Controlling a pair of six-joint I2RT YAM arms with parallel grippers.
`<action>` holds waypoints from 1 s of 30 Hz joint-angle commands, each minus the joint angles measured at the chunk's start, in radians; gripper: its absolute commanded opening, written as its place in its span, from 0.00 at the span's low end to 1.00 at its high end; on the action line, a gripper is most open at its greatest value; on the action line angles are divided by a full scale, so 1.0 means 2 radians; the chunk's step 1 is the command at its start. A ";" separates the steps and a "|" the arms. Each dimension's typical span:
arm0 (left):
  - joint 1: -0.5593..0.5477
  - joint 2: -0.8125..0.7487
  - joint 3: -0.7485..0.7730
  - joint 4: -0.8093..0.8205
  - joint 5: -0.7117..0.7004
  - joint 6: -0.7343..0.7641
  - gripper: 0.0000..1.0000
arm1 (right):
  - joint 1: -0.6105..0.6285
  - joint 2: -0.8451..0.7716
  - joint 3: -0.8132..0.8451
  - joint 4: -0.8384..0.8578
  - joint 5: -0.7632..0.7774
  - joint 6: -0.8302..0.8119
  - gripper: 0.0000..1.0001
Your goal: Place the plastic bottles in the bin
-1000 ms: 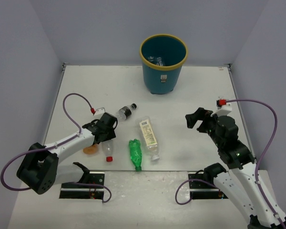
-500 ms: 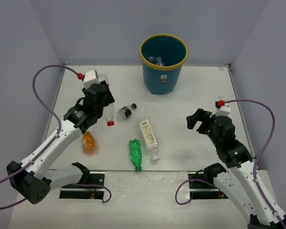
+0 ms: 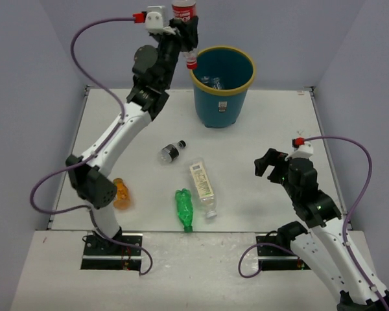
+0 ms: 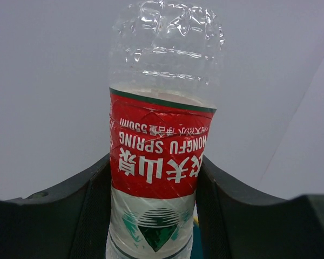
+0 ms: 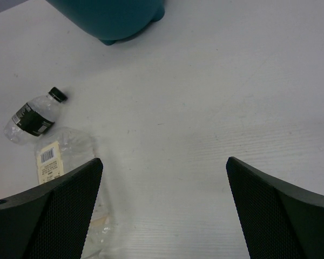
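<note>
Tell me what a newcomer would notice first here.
The left arm reaches high at the back, its jaws shut on a red-labelled bottle hanging cap-down by the rim of the teal bin. Four more bottles lie on the table, one bright green.

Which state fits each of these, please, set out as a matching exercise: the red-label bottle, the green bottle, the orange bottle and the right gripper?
1 red-label bottle
2 green bottle
3 orange bottle
4 right gripper

A open, holding nothing
B held cap down by the left gripper, near the bin
C lying beside the pale-label bottle
D lying partly behind the left arm

Pairs: 1-B, 2-C, 3-D, 4-A
</note>
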 commanded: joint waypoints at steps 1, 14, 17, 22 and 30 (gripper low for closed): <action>0.000 0.124 0.143 0.076 -0.002 0.023 0.33 | 0.000 0.004 -0.001 0.010 0.016 0.007 0.99; 0.000 0.281 0.187 0.166 -0.024 -0.077 0.85 | 0.000 -0.002 -0.006 0.014 0.018 0.005 0.99; 0.000 0.268 0.154 0.142 0.002 -0.065 1.00 | 0.000 -0.004 -0.007 0.014 0.014 0.005 0.99; -0.002 0.233 0.168 0.103 0.038 -0.040 1.00 | -0.001 -0.006 -0.008 0.025 -0.014 -0.009 0.99; -0.003 0.099 0.121 -0.045 0.088 -0.002 1.00 | 0.000 -0.017 -0.005 0.026 -0.052 -0.017 0.99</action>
